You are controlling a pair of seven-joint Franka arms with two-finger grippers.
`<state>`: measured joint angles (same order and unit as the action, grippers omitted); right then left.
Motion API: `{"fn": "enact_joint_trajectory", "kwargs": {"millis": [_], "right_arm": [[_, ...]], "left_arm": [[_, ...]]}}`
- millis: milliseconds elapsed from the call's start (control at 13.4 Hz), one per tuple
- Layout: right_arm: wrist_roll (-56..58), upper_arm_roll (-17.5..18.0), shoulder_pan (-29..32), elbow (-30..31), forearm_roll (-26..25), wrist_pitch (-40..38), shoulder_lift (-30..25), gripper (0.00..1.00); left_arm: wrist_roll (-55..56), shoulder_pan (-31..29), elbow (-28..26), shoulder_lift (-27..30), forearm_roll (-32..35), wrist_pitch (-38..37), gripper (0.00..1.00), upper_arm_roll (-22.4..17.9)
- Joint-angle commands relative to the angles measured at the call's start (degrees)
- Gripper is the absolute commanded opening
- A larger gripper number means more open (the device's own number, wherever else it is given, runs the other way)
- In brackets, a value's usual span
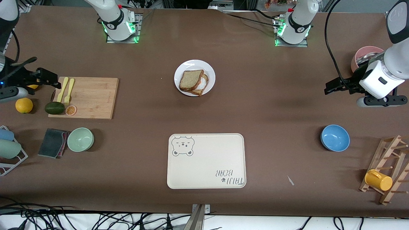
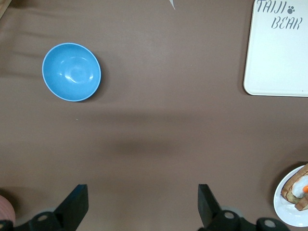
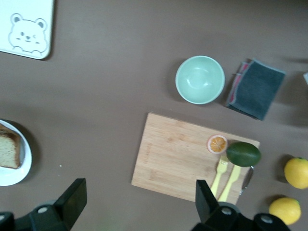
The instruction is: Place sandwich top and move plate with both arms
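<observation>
Two white robot arms are at either end of a brown table, each gripper hanging empty with its jaws spread wide: the left gripper over bare tabletop near a pink bowl, the right gripper over the edge of a wooden cutting board. One cream bear tray lies empty nearest the front camera. The board carries two yellow utensils, one orange slice and one avocado; two lemons sit beside it. One blue bowl and one mint bowl both stand empty. One white plate, between the arm bases and the tray, holds the sandwich top, a brown, dark-crusted slice resting askew on the egg and toast beneath.
</observation>
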<state>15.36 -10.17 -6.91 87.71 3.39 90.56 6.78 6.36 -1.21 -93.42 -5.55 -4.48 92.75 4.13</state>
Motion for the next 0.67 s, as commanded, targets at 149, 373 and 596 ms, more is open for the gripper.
{"fn": "enact_joint_trajectory", "kwargs": {"millis": [149,373,596], "right_arm": [[0.3,3.8,7.5,4.6,-2.6,4.3,-6.9,1.0],[-7.1,5.9,9.4,6.0,-3.5,2.1,-8.3,1.0],[-10.8,7.4,9.5,8.5,-3.5,1.9,-10.3,1.0]], "left_arm": [[0.5,0.0,0.3,-0.5,-3.4,0.9,1.0,0.5],[0.5,0.1,0.3,-1.0,-4.9,1.1,1.0,0.6],[0.3,0.1,0.3,-1.7,-8.4,1.2,1.0,0.6]]}}
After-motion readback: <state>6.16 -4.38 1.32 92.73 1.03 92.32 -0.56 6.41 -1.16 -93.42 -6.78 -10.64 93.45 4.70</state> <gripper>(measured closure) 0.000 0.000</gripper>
